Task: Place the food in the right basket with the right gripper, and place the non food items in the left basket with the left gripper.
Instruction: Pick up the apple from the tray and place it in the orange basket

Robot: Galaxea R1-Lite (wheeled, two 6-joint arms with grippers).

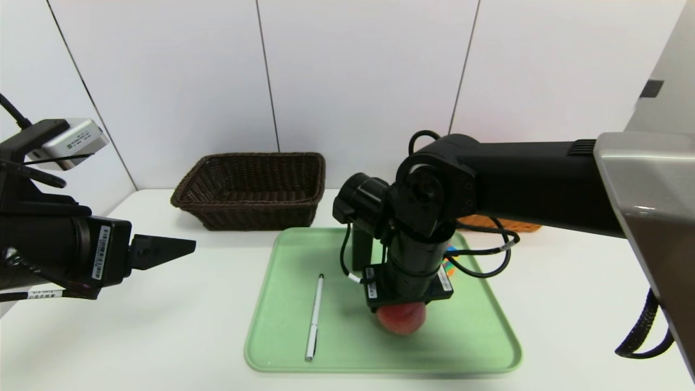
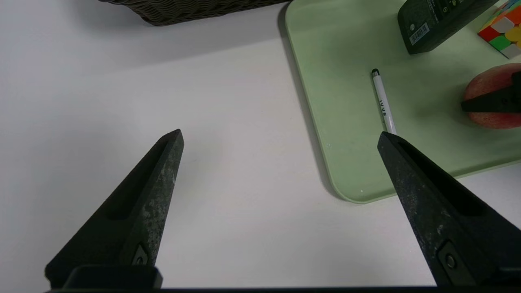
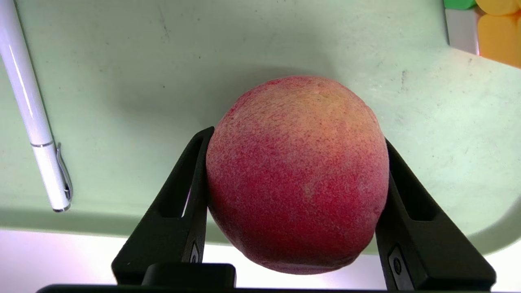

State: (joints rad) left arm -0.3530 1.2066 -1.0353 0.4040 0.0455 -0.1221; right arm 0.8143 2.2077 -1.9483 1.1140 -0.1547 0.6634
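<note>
My right gripper (image 3: 297, 136) is shut on the reddish-pink peach (image 3: 299, 175), one finger pressed against each side, low over the green tray (image 1: 472, 336). From the head view the peach (image 1: 402, 319) shows just under the black wrist. The white-and-silver pen (image 1: 315, 317) lies on the tray beside it. The black bottle (image 1: 362, 247) stands behind, and the cube (image 2: 502, 26) lies beyond it. My left gripper (image 2: 281, 138) hangs open over bare table left of the tray, holding nothing. The dark brown basket (image 1: 255, 214) stands at the back left. A sliver of the light orange basket (image 1: 499, 224) shows behind the right arm.
The white table (image 1: 136, 336) runs left of and in front of the tray. A white panelled wall closes off the back. My right arm and its cables cover most of the tray's far right side and the orange basket.
</note>
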